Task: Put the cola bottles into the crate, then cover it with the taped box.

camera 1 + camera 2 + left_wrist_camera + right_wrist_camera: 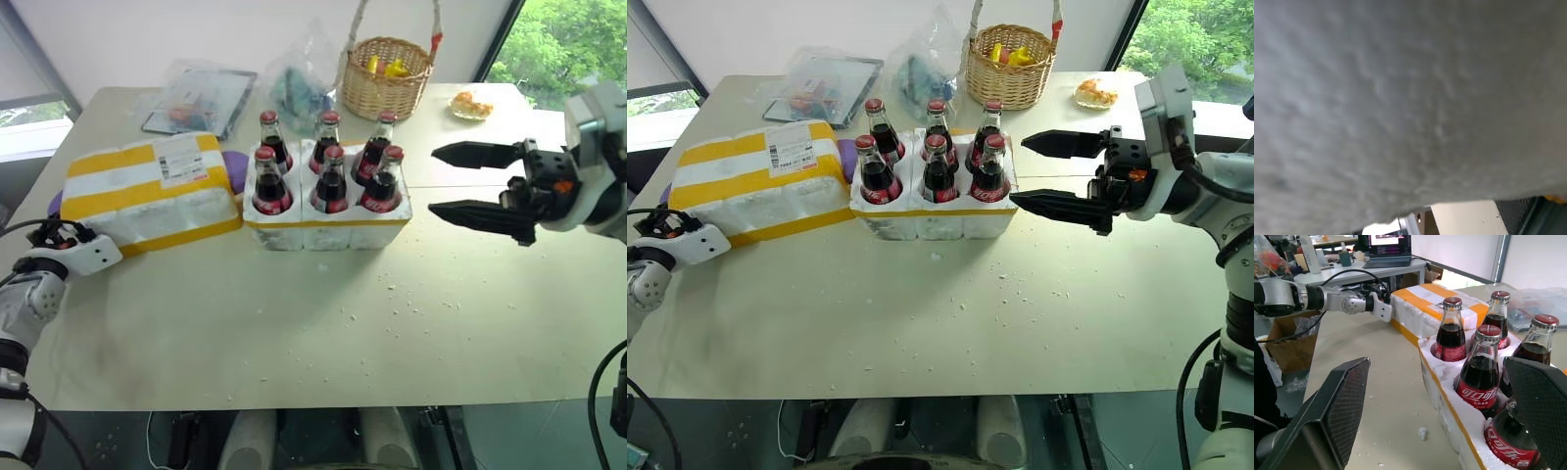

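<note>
1. My right gripper (453, 181) hangs just beside the crate's (326, 227) right end, fingers spread wide and holding nothing
2. My left gripper (51, 235) sits at the taped box's (152, 191) near left corner; I cannot tell how its fingers stand
3. All six cola bottles (330, 168) stand in the crate
4. The taped box lies touching the crate's left side
5. The table (323, 333) in front of both is bare but for white crumbs
</note>
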Robot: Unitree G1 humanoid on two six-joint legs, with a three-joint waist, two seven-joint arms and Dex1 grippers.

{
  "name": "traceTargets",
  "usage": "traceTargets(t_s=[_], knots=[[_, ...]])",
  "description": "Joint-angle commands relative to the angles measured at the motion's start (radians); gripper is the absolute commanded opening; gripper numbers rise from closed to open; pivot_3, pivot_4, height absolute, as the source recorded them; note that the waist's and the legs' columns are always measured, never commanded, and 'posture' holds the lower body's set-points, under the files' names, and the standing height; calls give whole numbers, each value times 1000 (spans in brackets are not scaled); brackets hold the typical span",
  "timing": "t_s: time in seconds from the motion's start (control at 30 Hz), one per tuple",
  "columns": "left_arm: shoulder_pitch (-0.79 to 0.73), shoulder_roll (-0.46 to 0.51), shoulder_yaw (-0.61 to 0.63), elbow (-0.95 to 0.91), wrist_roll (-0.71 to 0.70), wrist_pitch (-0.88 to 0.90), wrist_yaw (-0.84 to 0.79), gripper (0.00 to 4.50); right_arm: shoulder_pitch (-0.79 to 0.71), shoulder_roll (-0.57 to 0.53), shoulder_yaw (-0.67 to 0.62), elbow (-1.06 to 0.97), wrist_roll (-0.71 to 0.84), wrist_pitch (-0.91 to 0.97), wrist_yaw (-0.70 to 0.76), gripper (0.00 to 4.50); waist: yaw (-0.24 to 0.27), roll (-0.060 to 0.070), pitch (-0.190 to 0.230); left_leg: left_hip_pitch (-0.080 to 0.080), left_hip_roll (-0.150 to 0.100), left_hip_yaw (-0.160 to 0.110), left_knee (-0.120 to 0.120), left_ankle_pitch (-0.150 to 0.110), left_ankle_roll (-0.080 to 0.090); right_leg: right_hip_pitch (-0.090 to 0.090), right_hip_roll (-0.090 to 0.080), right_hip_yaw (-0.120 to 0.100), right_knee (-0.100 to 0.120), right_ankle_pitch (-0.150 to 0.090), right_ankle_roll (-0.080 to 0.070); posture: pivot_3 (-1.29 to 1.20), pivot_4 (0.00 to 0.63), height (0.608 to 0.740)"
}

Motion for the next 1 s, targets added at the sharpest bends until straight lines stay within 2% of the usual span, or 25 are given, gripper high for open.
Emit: traceTargets(t_s=[0.03,0.1,0.37,0.67,0.83,1.0], knots=[[-15,22,-6,23,-7,-13,7,1396,1,-14,-38,-13,9,-22,5,4500,0,0,0,0,0,0,0,0,0,0,0,0,0,0,0,0,150,737],[-16,27,-3,28,-10,-10,8,483,5,-14,-39,-9,8,-27,9,4500,0,0,0,0,0,0,0,0,0,0,0,0,0,0,0,0,150,737],[24,59,40,1,-70,-1,-23,483,14,-9,-38,-1,4,-41,11,4500,-5,0,0,0,0,0,0,0,0,0,0,0,0,0,0,0,150,737],[81,137,166,-66,-210,54,-111,483,24,-17,-41,13,1,-55,24,4500,-3,0,0,1,0,0,0,0,0,0,0,0,0,0,0,0,150,737],[40,180,246,-238,-293,112,-222,483,29,-26,-40,26,-9,-61,34,4500,6,-1,-1,0,0,0,0,0,0,0,0,0,-1,0,0,0,150,737],[-77,195,255,-454,-314,206,-354,483,42,-6,-35,12,-9,-59,13,4500,11,-3,-1,-1,0,-1,1,0,0,1,0,0,-1,0,0,0,150,737]])
